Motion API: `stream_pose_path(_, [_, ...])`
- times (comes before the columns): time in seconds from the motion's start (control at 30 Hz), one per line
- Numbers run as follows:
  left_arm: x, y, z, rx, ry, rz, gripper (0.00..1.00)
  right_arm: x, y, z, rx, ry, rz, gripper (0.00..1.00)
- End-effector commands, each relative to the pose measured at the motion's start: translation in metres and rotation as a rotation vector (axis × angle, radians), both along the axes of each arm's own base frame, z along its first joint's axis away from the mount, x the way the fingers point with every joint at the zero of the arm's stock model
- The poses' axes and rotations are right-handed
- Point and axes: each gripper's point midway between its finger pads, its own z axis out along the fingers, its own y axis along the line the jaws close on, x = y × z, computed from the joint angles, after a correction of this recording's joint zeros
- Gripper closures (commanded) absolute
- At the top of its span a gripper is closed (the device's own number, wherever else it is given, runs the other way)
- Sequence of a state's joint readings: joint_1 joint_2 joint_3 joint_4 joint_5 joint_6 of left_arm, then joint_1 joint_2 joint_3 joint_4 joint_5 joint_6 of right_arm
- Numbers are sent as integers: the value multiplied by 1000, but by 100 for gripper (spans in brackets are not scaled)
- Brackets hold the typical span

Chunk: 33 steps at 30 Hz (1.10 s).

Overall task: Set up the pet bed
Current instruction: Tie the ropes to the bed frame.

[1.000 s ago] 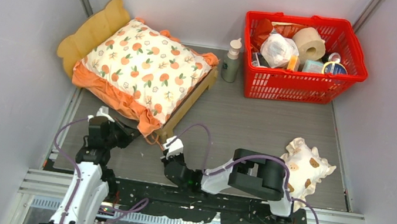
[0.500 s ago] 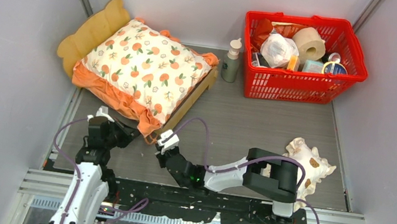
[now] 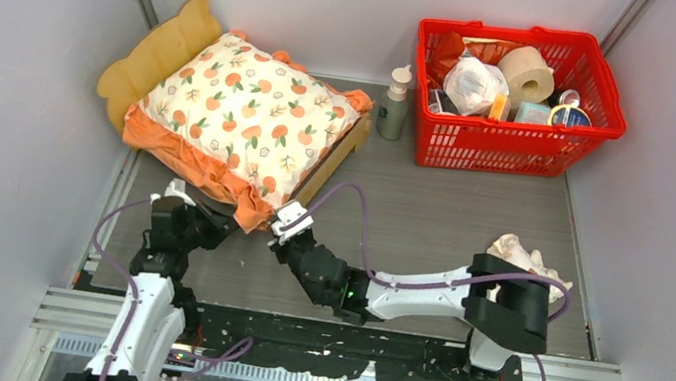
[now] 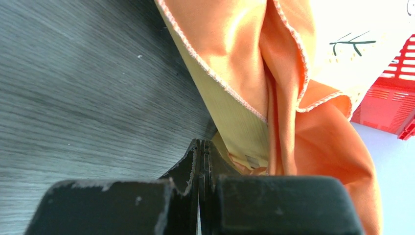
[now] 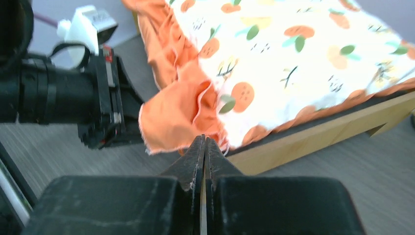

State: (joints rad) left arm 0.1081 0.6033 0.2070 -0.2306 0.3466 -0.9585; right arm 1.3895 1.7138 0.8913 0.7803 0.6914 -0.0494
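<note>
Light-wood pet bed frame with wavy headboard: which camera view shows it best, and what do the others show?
Top external: the wooden pet bed frame shows headboard and side rail beside the orange-print cushion. Left wrist shows only a wood strip under orange ruffle; right wrist, one side rail.

Cushion (image 3: 250, 112) on pet bed (image 3: 161, 51), basket (image 3: 512, 148) to its right

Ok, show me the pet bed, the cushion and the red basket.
pet bed (image 3: 161, 51): top view, wavy headboard.
cushion (image 3: 250, 112): top view, printed top.
red basket (image 3: 502, 146): top view, front wall.
</note>
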Motion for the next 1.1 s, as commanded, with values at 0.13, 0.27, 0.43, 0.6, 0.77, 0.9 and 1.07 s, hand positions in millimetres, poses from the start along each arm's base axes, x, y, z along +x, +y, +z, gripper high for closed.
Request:
stream_pose_path(0.13, [23,-18,40,-106,-198,-83,100,52,-8,40,39,-49,-25,95])
stream_pose_path(0.27, [26,-23,41,-147,-211,-101,100,87,4,20,-8,-8,0,95])
stream_pose_path(0.43, [27,-27,33,-193,-189,-101,100,105,31,3,-28,83,113,95])
stream_pose_path(0.6, [29,-27,30,-205,-184,-95,100,106,38,-15,-21,165,148,83])
stream_pose_path(0.77, [31,-27,34,-217,-192,-83,100,99,32,-10,43,221,139,68])
stream_pose_path(0.9, [33,-26,36,-224,-196,-72,100,94,24,-4,102,257,120,57])
stream_pose_path(1.07, [33,-25,35,-224,-189,-63,100,91,10,17,177,271,88,52])
